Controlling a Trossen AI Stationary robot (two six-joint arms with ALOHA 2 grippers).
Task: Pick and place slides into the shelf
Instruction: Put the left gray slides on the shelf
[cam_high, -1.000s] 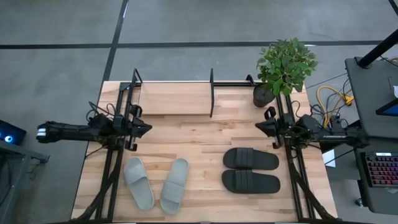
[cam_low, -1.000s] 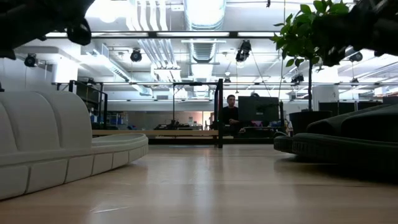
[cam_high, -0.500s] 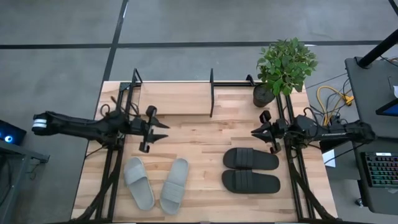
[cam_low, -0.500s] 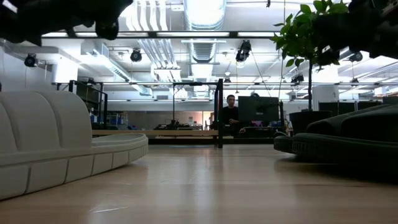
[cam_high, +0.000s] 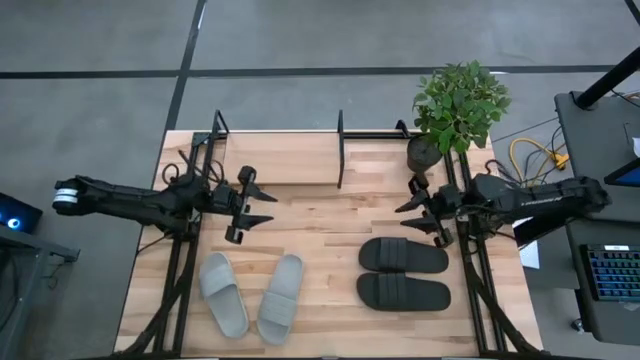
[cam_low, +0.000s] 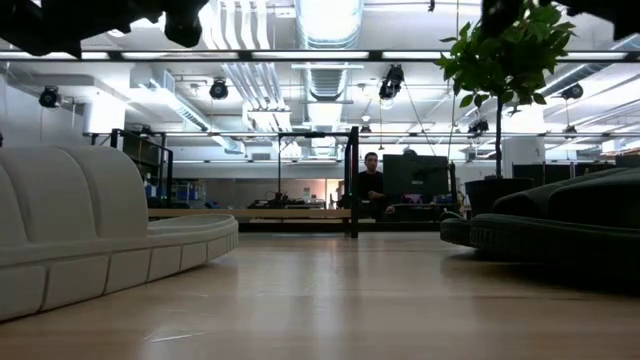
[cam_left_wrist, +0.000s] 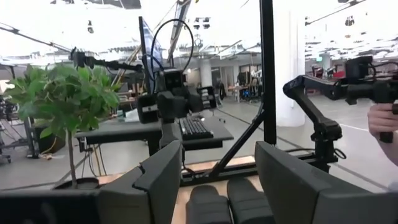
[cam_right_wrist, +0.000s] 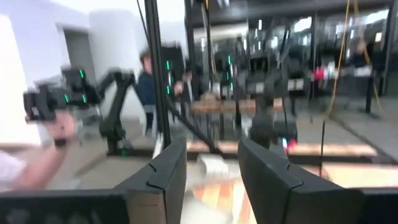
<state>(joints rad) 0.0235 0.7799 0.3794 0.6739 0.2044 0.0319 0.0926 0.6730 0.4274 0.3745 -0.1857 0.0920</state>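
The light grey pair of slides (cam_high: 252, 296) lies soles down at the table's near left, and shows large in the low view (cam_low: 90, 235). The black pair (cam_high: 403, 273) lies soles down at the near right, side by side; it also shows in the low view (cam_low: 560, 235) and the left wrist view (cam_left_wrist: 229, 202). The shelf (cam_high: 282, 158) stands at the far edge. My left gripper (cam_high: 262, 209) is open and empty, above the table between shelf and grey slides; its fingers (cam_left_wrist: 158, 180) show wide apart. My right gripper (cam_high: 405, 212) is open and empty, above the far side of the black pair.
A potted plant (cam_high: 455, 108) stands at the far right corner beside the shelf. Black arm frames run along the left (cam_high: 185, 270) and right (cam_high: 475, 280) table sides. Bare wood lies between the two pairs. A person's hand (cam_right_wrist: 53, 124) holding a controller shows beyond the table.
My left gripper has gone from over its frame toward the table's right, out over the wood in front of the shelf. My right gripper has gone toward the table's left and risen, now above the far side of the black slides. The slides have not moved.
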